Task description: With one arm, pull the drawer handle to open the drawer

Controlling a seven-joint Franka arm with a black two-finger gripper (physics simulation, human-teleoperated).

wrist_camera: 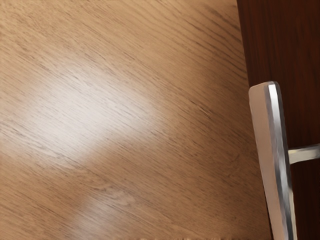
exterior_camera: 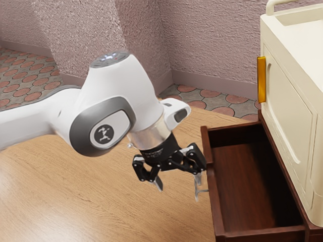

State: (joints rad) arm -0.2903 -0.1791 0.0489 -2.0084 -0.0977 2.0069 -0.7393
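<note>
The black two-finger gripper (exterior_camera: 178,187) is open, its angular linked fingers spread wide and slanting down over pale wood. At about three o'clock from the gap in the exterior view, right beside the nearer finger, is the slim silvery handle (wrist_camera: 270,150); whether they touch, I cannot tell. In the wrist view it is a straight bar with a smooth flat face, a rounded end and a glossy bevelled edge, joined by a metal post to the dark front of the drawer (exterior_camera: 217,201). The drawer lies at three o'clock too, a boxy tray of polished reddish-brown wood, standing open. Under the gripper and out toward eight o'clock spreads the honey-coloured wood surface (exterior_camera: 75,201), streaked with fine dark grain. At two o'clock rises a smooth cream cabinet (exterior_camera: 287,101) with rounded edges and a recessed panel; at one o'clock a glossy amber strip (exterior_camera: 261,79) stands upright on it. At twelve o'clock is a rough, mauve stucco wall (exterior_camera: 217,45), and at ten to eleven, floor tiles (exterior_camera: 22,78) mix rounded reddish shapes with grey. Toward ten o'clock, the white arm (exterior_camera: 121,85) carries a round dark badge (exterior_camera: 104,135) with a pale figure-like mark; the lettering above the gripper is too small to read.
</note>
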